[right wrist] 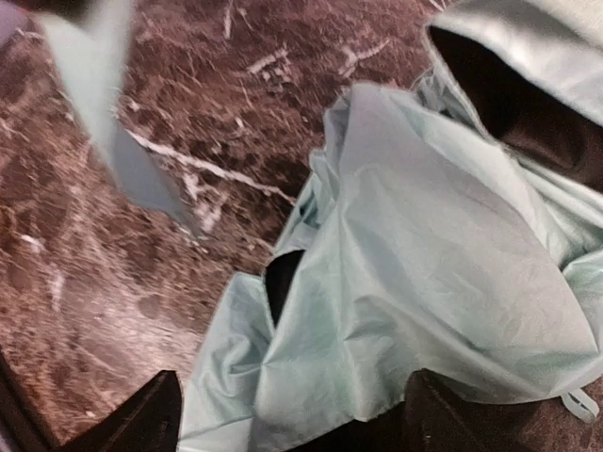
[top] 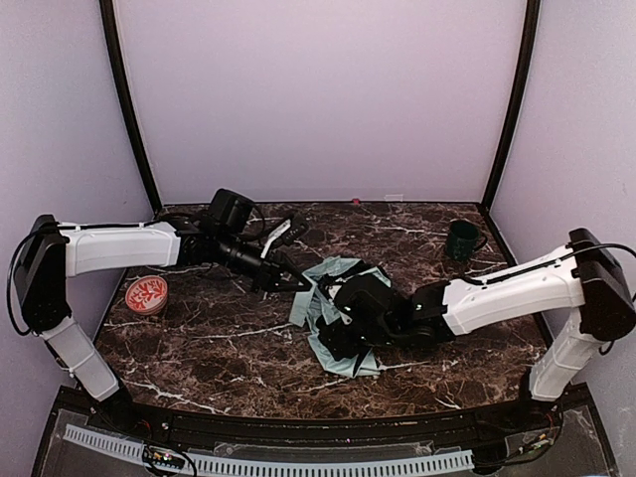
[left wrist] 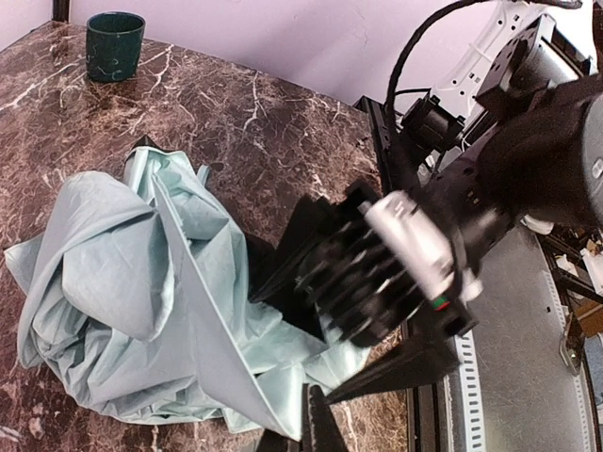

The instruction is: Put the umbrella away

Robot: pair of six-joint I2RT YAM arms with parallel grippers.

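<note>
The umbrella (top: 328, 298) lies collapsed in the middle of the table as a crumpled heap of pale mint fabric with black lining showing in its folds. In the left wrist view it (left wrist: 113, 282) fills the left half. My left gripper (top: 298, 286) is at its upper left edge. The jaws (left wrist: 316, 400) are closed on a corner of the fabric, and a taut ridge runs up from them. My right gripper (top: 338, 338) sits on top of the heap. It (right wrist: 292, 424) is open, fingers wide apart, with fabric (right wrist: 415, 254) spread between them. A thin strap loop (right wrist: 579, 405) shows at the lower right.
A dark green mug (top: 460, 239) stands at the back right, at the back left in the left wrist view (left wrist: 114, 45). A round red tin (top: 147, 294) sits near the left edge. The right arm's black wrist (left wrist: 377, 273) is close in front of my left gripper. The table is dark marble (top: 229, 348).
</note>
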